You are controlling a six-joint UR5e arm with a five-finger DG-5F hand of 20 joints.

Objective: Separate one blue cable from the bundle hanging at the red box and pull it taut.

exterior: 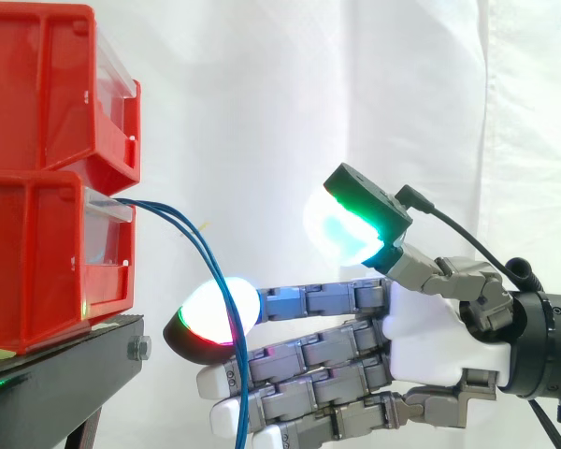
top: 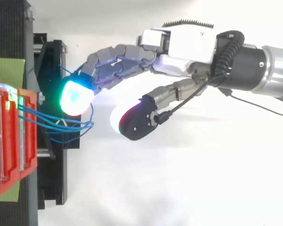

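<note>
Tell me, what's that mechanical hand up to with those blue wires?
A robot hand is held out toward the blue cables that hang slack out of the lower red bin. Its fingers are partly bent, their tips at the cables, with the thumb held well apart. Nothing looks pinched yet, so no single cable has been separated or pulled taut.

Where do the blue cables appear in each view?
Side view: the cables leave the lower red bin at left centre and curve down to the bottom edge.
Top view: the cables lie at left centre, running right from the red bin into a loop.
Shared landmark: the red bin.
</note>
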